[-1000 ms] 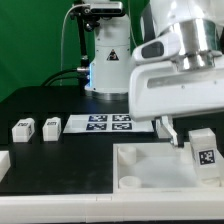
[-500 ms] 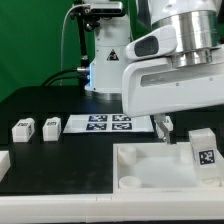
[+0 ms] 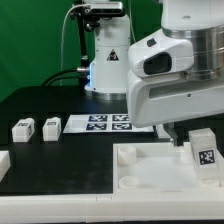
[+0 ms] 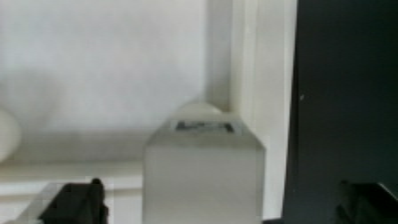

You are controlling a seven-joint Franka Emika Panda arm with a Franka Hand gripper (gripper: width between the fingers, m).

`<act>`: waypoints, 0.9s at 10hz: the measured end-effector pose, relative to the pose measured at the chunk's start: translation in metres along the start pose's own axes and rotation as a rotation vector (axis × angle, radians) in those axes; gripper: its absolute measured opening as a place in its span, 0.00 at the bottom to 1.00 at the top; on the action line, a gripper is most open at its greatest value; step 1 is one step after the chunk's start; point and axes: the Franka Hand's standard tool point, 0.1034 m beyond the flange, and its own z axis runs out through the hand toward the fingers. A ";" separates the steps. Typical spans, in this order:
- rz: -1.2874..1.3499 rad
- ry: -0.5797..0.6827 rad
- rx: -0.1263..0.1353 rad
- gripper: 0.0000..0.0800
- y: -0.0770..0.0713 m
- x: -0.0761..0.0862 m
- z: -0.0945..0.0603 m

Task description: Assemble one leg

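Movement: arm (image 3: 185, 80) has shifted toward the exterior view's right since a second ago, carrying the gripper (image 4: 222, 203) over the leg (image 3: 203, 150); leg itself unmoved.
Gripper: fingers spread wide either side of the leg in the wrist view; nothing held.
Leg position: upright on the white tray-like part (image 3: 150, 160), exterior view's near right.
Progress: judged well along; leg already stands in a corner socket (image 3: 128, 182), regrasping and screwing it in remain.
Spare legs (image 3: 23, 128): two on the surface (image 3: 60, 160), exterior view's left, well apart.

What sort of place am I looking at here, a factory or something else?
Most likely a robotics research lab, not a factory: a robot arm works over a black table before a green backdrop, and the marker board and a small white leg carry printed square tags.
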 end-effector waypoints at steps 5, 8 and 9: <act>0.021 0.014 -0.002 0.66 -0.002 -0.003 0.011; 0.215 0.014 0.000 0.37 -0.001 -0.003 0.011; 0.314 0.014 0.001 0.37 -0.002 -0.003 0.011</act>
